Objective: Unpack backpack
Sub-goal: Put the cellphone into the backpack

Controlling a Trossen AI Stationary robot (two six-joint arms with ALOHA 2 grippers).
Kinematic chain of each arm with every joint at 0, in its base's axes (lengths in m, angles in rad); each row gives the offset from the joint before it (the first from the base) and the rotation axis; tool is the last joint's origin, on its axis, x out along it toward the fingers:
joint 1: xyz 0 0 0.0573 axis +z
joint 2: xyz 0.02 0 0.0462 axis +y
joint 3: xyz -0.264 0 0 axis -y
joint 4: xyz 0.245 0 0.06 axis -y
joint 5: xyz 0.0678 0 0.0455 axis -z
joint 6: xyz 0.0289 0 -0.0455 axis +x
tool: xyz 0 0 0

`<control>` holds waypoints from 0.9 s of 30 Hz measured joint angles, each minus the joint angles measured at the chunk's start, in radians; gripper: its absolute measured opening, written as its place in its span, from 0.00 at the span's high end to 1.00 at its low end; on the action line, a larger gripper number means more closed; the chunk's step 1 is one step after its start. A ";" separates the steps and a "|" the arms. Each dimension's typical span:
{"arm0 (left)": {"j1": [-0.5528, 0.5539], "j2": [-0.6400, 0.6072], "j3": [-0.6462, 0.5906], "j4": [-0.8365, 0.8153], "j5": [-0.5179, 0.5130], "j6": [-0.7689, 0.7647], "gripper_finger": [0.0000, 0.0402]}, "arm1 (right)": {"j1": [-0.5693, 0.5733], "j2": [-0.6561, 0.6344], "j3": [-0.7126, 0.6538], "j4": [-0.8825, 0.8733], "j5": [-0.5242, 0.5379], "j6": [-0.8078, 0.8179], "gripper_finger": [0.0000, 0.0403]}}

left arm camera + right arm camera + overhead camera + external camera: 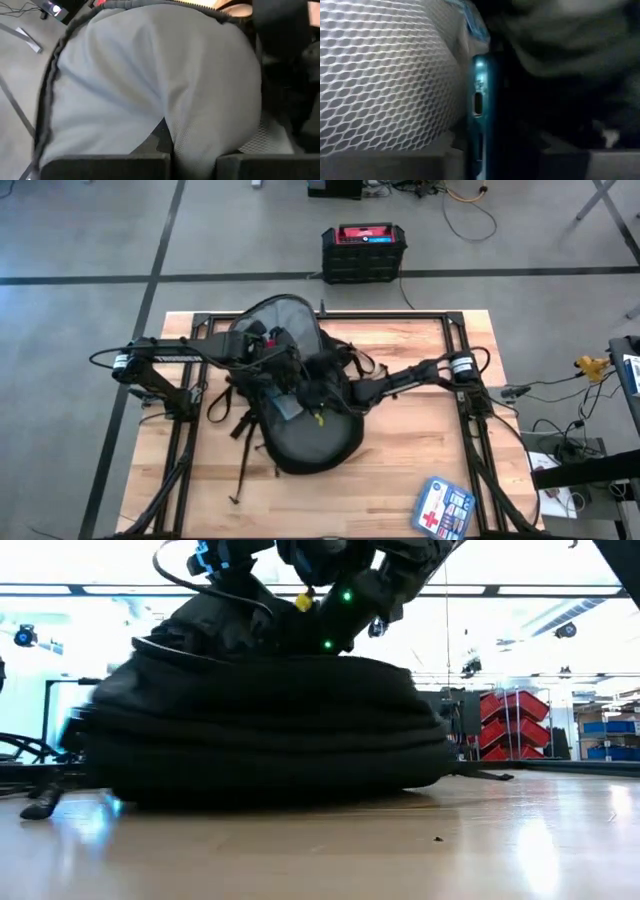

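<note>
The black backpack (310,430) lies on the wooden table, its body resting flat on the boards (270,730). Its top flap is held open, showing the grey lining (275,320). My left gripper (268,345) comes from the table's left and is shut on that lining (194,167). My right gripper (318,385) comes from the table's right and reaches into the opening. It is open (495,170), its fingers on either side of a thin teal thing (479,100) that stands beside a white mesh pocket (385,75). I cannot tell whether they touch it. My left gripper pinches a fold of the flap's grey lining (192,145) between its two fingers, near the flap's lower middle. The fingers slant downward from the table's left. The flap stands raised above the pack's body, and the lining bulges out beyond the fingers.
A blue, white and red box (443,508) lies near the table's front right corner. Loose black straps (240,440) trail off the pack toward the near left. A black crate with a red top (363,250) stands on the floor beyond the far edge.
</note>
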 joint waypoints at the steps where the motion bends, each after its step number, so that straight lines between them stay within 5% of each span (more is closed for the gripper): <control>1: 0.001 0.000 -0.011 0.001 -0.002 0.000 1.00 | 0.004 -0.010 0.000 -0.030 -0.009 0.037 0.66; 8: 0.006 -0.003 -0.101 0.019 -0.005 -0.021 1.00 | 0.062 -0.141 0.000 -0.297 -0.194 0.315 0.36; 14: 0.008 -0.004 -0.198 0.091 -0.003 -0.025 1.00 | 0.145 -0.274 0.000 -0.429 -0.259 0.345 0.19; 21: -0.002 -0.010 -0.298 0.108 0.004 -0.037 0.94 | 0.313 -0.437 0.000 -0.729 -0.294 0.486 0.17; 27: -0.024 -0.053 -0.365 0.108 0.033 -0.038 0.84 | 0.505 -0.498 0.000 -1.096 -0.443 0.927 0.21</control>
